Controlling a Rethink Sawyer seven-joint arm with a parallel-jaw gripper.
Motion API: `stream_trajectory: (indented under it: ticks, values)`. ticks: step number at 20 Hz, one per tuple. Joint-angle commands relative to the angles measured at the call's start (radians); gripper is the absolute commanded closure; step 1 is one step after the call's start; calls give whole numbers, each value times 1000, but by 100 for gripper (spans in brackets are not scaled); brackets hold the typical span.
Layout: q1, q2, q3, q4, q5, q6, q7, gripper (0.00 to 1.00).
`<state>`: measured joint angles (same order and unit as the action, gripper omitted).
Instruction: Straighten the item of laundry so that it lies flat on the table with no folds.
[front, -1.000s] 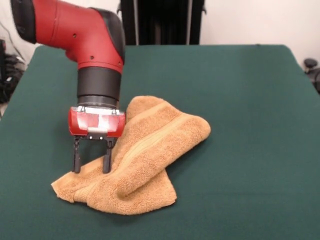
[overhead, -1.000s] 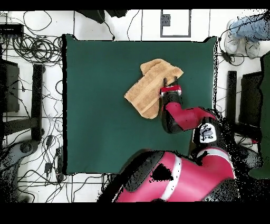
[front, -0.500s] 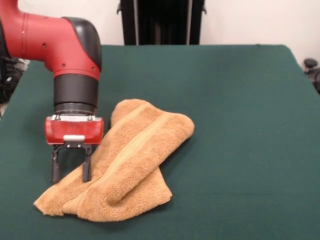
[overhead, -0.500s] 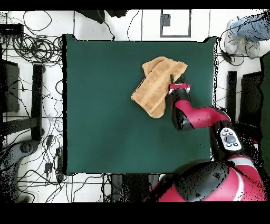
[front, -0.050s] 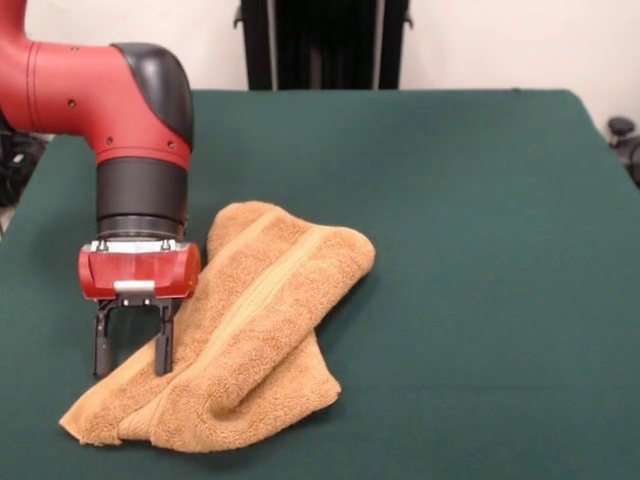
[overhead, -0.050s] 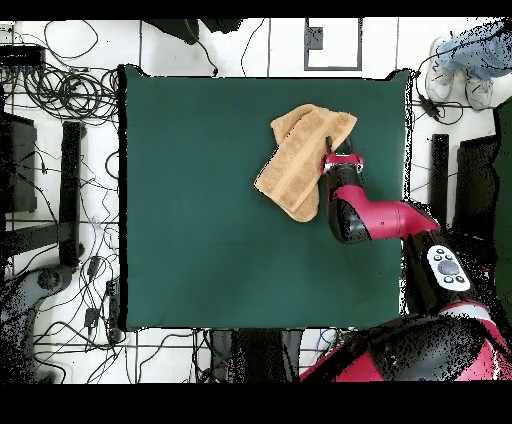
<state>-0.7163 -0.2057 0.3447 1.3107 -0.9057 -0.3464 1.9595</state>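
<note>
Towel (front, -0.050s: 255, 330): tan-orange terry, folded over itself, lying on green counter (front, -0.050s: 480, 250) toward its near left part in the front view. Hand (front, -0.050s: 130, 355): fingers spread wide, tips down on the towel's left corner; they are not pinching cloth.

- The counter (front, -0.050s: 480, 200) is a large rectangle covered in dark green felt-like cloth.
- One thing lies directly on it: a tan-orange terry towel (front, -0.050s: 250, 330), folded over itself in a long crumpled bundle with a smooth stripe band running its length.
- In the overhead view the towel (overhead, -0.050s: 300, 160) sits near the counter's (overhead, -0.050s: 200, 220) top-right corner, inside both edges.
</note>
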Motion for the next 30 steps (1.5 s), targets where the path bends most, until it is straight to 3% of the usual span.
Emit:
stream_trajectory:
  ticks: [1,16,23,30]
  values:
    - [15,114,120,70,21,264,85,0]
    - [87,73,34,59,45,259,70,0]
    - [280,11,-193,15,67,261,46,0]
    - [313,-3,-219,1,47,283,24,0]
